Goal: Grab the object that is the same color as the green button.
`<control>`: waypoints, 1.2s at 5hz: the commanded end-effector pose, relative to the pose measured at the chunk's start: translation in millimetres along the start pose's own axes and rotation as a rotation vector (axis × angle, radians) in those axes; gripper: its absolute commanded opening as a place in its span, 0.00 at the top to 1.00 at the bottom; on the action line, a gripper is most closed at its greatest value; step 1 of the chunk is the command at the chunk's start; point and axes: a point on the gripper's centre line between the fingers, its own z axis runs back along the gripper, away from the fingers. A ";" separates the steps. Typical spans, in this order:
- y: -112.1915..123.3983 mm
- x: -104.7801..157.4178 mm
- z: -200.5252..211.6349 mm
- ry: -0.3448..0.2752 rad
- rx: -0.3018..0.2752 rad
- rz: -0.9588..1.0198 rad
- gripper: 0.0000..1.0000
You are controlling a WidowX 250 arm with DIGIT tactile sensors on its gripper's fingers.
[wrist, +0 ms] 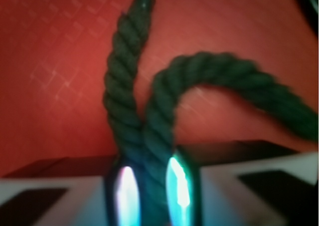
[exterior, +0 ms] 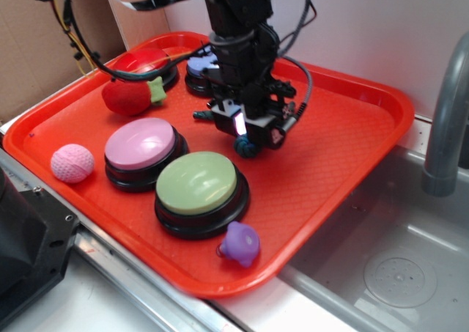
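Observation:
The dark green twisted rope point(wrist: 149, 111) fills the wrist view, folded so both strands run down between my glowing fingers point(wrist: 178, 188). My gripper point(wrist: 152, 186) is shut on it over the red tray. In the exterior view the gripper point(exterior: 243, 130) hangs low over the tray's middle, and only a small bit of the rope point(exterior: 248, 148) shows below it. The pale-green domed button point(exterior: 196, 183) on its black base sits just in front of the gripper, toward the tray's near edge.
On the red tray point(exterior: 344, 119) stand a pink button point(exterior: 139, 143), a red button point(exterior: 143, 62) and a lavender button point(exterior: 201, 64). A plush strawberry point(exterior: 128, 96), a pink ball point(exterior: 72, 162) and a purple toy point(exterior: 241, 244) lie around. A sink basin point(exterior: 396, 273) and grey faucet point(exterior: 447, 112) are at right.

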 end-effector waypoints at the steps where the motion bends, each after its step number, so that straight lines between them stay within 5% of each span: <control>1: 13.0 1.5 79.1 -0.153 0.013 0.076 1.00; 2: 17.8 6.9 88.0 -0.156 -0.020 0.097 1.00; 3: 23.4 9.3 62.1 -0.133 0.015 0.130 0.00; 4: 39.9 10.4 38.3 -0.113 0.026 0.299 0.00; 5: 45.4 5.7 46.0 -0.175 -0.015 0.546 0.00; 6: 47.2 -7.4 43.9 -0.049 -0.055 0.820 0.00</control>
